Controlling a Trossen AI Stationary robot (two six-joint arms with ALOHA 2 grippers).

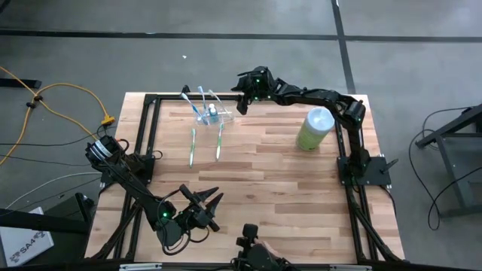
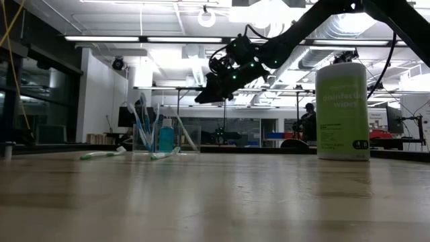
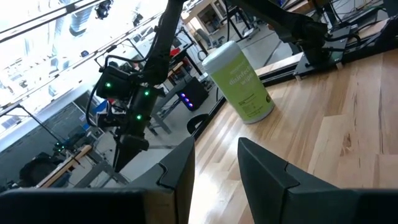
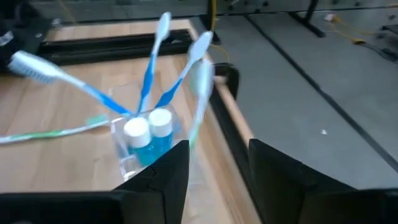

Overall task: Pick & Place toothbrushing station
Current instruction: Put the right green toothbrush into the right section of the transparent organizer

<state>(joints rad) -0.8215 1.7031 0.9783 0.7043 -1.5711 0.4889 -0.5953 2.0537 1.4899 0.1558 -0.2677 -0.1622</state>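
The wooden bench (image 1: pixel 271 181) fills the high view, framed by dark rails. The right arm (image 1: pixel 324 99) reaches from its base at the right edge across the far side, its jaws (image 1: pixel 242 96) hanging in the air just beside and above the station (image 1: pixel 211 114) — released, with a clear gap between the two dark fingers (image 4: pixel 168 177) and nothing held. The left arm (image 1: pixel 132 181) is held high along the near left side, its jaws (image 1: pixel 209 202) near the front edge, also released and empty, pointing toward the middle of the bench. A light green canister (image 1: pixel 314 129) with a pale lid stands upright on the right half, well apart from the station. The station, a small clear holder, sits near the far edge, left of centre; blue-handled brushes (image 4: pixel 152 65) lean out of it at angles, and two small white-capped blue bottles (image 4: pixel 149 134) stand inside. Two green brushes (image 1: pixel 205 143) lie flat on the bench just in front of it — side by side, roughly parallel.
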